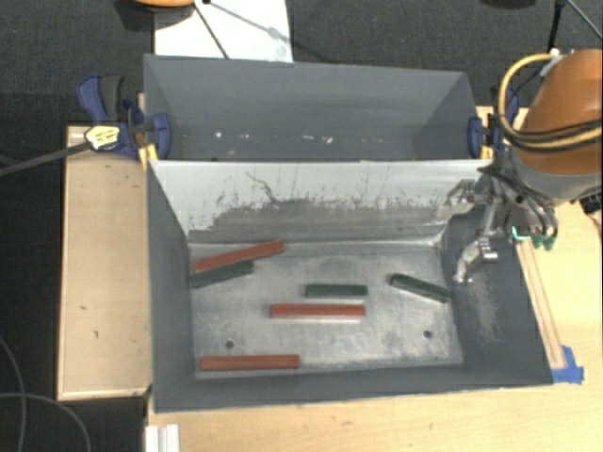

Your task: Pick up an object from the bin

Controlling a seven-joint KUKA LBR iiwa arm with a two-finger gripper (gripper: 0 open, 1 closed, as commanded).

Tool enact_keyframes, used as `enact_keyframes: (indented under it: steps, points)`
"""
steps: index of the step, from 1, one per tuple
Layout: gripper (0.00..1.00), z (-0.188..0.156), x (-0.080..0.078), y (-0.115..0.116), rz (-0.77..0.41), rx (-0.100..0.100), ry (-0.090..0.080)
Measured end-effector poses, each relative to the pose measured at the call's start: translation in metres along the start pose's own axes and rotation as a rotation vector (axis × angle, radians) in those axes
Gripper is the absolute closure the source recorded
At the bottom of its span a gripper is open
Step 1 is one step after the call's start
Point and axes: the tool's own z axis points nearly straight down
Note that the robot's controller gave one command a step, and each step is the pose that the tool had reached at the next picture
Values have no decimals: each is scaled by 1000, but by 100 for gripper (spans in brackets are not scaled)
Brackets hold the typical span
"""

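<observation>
My gripper (468, 264) hangs at the bin's right side, over the sloped right wall, with nothing between its fingers. Just left of it and lower, a short dark green stick (420, 288) lies tilted on the bin floor. Farther left, another dark green stick (335, 291) lies flat, with a long red-brown stick (317, 312) right below it.
At the left, a red-brown stick (237, 254) rests over a dark green stick (222, 272) near the back wall. One more red-brown stick (249, 363) lies along the front left edge of the floor. The arm with its orange cover reaches in from the right.
</observation>
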Motion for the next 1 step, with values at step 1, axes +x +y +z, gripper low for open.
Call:
enact_keyframes:
  steps: [1]
  points:
    - [0,-4,-2,0,-3,1,-7]
